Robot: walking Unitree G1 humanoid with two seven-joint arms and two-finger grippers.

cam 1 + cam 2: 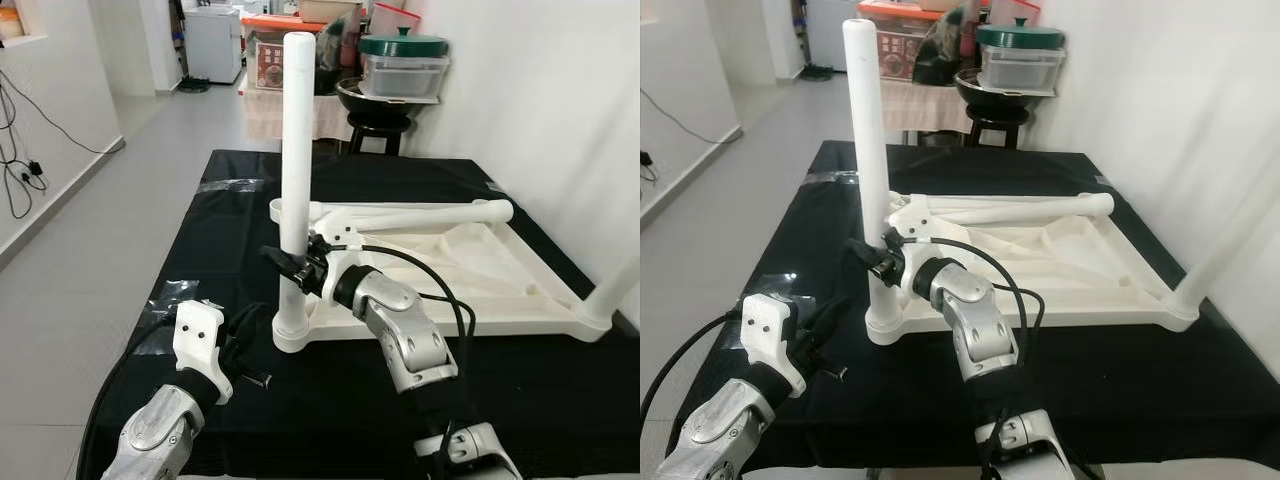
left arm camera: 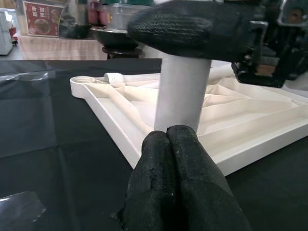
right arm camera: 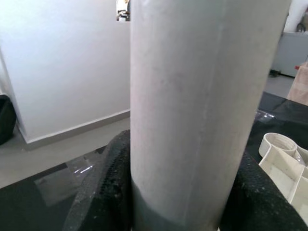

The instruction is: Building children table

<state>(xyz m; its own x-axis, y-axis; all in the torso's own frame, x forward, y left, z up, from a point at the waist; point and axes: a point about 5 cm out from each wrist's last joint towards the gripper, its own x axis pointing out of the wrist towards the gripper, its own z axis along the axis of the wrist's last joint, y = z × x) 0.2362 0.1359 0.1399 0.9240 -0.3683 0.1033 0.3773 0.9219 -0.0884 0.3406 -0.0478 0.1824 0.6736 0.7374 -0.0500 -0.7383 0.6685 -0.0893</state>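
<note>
A white plastic tabletop [image 1: 470,262] lies upside down on a black cloth. One white leg [image 1: 296,150] stands upright in its near left corner socket [image 1: 293,330]. My right gripper [image 1: 290,262] is shut on this leg low down, its black fingers [image 3: 103,192] either side of the tube [image 3: 202,106]. A second leg [image 1: 420,214] lies loose across the far side of the tabletop. Another leg [image 1: 612,288] rises at the near right corner. My left gripper [image 2: 168,139] is shut with nothing in it, just in front of the standing leg's base [image 2: 180,94].
The black cloth [image 1: 220,230] covers a low table with floor to the left. A white wall runs along the right. Behind stand a stool with a black bowl [image 1: 375,100] and lidded containers [image 1: 403,62]. Clear plastic wrap [image 1: 170,295] lies near my left arm.
</note>
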